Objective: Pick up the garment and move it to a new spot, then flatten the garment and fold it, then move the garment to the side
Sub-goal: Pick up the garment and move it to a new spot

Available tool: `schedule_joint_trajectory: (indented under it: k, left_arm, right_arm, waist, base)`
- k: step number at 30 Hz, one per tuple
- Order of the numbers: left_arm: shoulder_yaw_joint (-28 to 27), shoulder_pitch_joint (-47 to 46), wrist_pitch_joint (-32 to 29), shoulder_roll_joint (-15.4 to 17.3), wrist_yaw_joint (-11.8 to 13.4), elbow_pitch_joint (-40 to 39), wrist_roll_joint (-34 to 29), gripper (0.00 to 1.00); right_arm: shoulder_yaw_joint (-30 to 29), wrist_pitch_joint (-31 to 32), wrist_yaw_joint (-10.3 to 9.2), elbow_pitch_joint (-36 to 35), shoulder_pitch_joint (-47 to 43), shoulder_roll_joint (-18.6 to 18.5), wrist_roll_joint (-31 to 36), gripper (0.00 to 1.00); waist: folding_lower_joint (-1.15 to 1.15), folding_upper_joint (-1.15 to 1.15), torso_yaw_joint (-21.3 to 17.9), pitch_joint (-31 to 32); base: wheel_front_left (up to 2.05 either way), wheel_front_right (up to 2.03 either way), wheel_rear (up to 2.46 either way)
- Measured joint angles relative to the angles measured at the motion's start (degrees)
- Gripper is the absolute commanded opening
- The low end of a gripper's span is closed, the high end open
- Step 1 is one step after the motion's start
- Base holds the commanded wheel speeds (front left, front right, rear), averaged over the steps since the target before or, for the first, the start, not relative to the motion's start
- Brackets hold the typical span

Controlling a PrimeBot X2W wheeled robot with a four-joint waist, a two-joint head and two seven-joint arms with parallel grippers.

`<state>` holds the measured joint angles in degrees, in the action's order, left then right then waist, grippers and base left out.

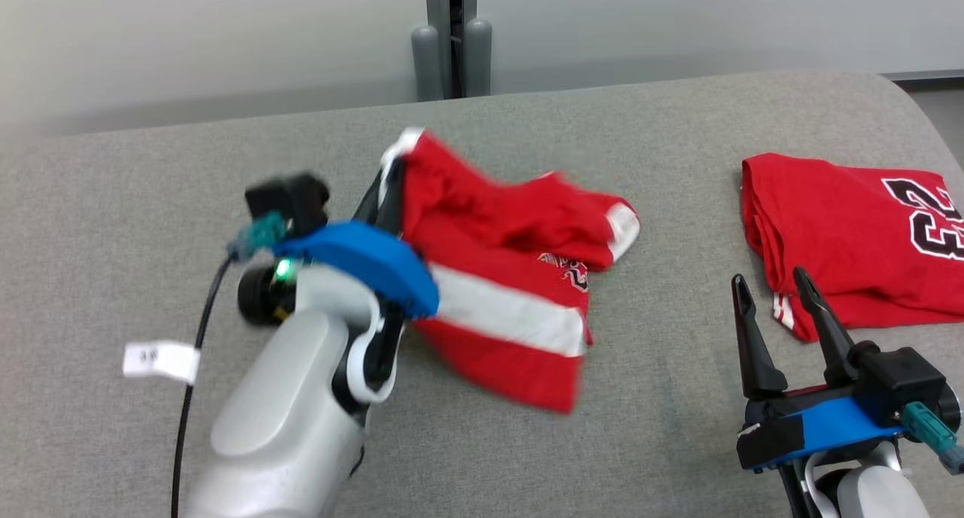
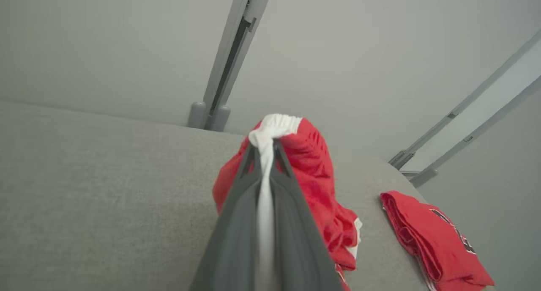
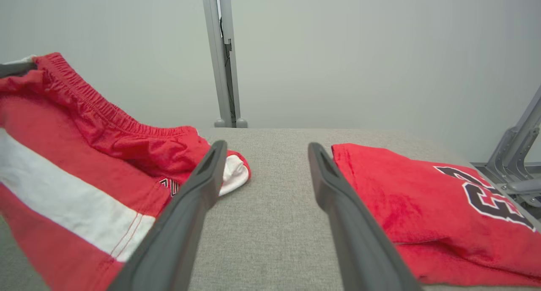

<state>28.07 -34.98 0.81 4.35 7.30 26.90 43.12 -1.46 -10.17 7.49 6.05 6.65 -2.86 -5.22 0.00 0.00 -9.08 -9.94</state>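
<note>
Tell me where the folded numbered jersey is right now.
In the head view the folded jersey lies on the grey surface at the robot's right, just ahead of the open right gripper.

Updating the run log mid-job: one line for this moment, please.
left jaws: shut on white waistband of red-and-white fabric shorts | right jaws: open, empty | folded red jersey: resting on grey padded surface

The red fabric shorts with a broad white stripe (image 1: 520, 277) were smeared by blur in the head view, and a fold covered most of their dark printed crest. The folded red jersey with black numerals (image 1: 836, 232) ran off that view's right edge, cutting its number short. The left gripper (image 1: 388, 187) sat largely hidden behind its blue wrist cover (image 1: 361, 258), and the print on the small white paper tag (image 1: 161, 361) was too small to read.
</note>
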Motion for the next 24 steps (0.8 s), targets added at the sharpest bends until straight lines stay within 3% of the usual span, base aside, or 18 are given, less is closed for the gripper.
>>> schedule_joint_trajectory:
  k: [5, 11, 12, 13, 15, 24]
  left_arm:
    - [-1.6, 3.1, 4.9, 1.5, 0.4, 9.0, -0.2, 0.00]
    - [-1.4, 3.3, 8.2, 2.3, -1.4, 15.2, -0.6, 0.00]
    - [-1.3, 3.3, 8.7, 2.2, -1.8, 16.0, -0.8, 0.06]
    - [-1.2, 3.3, 9.2, 2.0, -2.2, 16.6, -0.8, 0.31]
    - [-1.2, 3.3, 10.5, 1.7, -3.3, 17.5, -0.7, 1.00]
    - [-2.1, 3.9, 14.0, 4.6, -4.3, 15.6, -4.9, 1.00]
  right_arm:
    - [0.0, -0.5, 0.00, 0.4, 0.4, 0.0, -0.1, 1.00]
    - [-0.1, -0.5, 0.00, 0.7, 1.2, 0.0, 0.9, 1.00]
    - [0.1, -0.5, 0.00, 0.8, 1.3, 0.0, 0.9, 1.00]
    - [0.3, -0.5, 0.00, 0.8, 1.4, 0.0, 0.9, 1.00]
    - [0.8, -0.5, 0.00, 0.9, 1.6, 0.0, 0.9, 1.00]
    - [1.5, -0.8, 0.00, 2.5, 2.6, 0.0, 1.6, 1.00]
  waist:
    - [0.00, 0.00, 0.6, -1.5]
    - [0.00, 0.00, 2.3, -2.8]
    - [0.00, 0.00, 2.5, -3.0]
    - [0.00, 0.00, 2.7, -3.2]
    - [0.00, 0.00, 3.0, -3.6]
    - [0.00, 0.00, 4.3, -1.8]
  base:
    - [0.00, 0.00, 0.00]
    - [0.00, 0.00, 0.00]
    - [0.00, 0.00, 0.00]
    - [0.00, 0.00, 0.00]
    - [0.00, 0.00, 0.00]
    - [0.00, 0.00, 0.00]
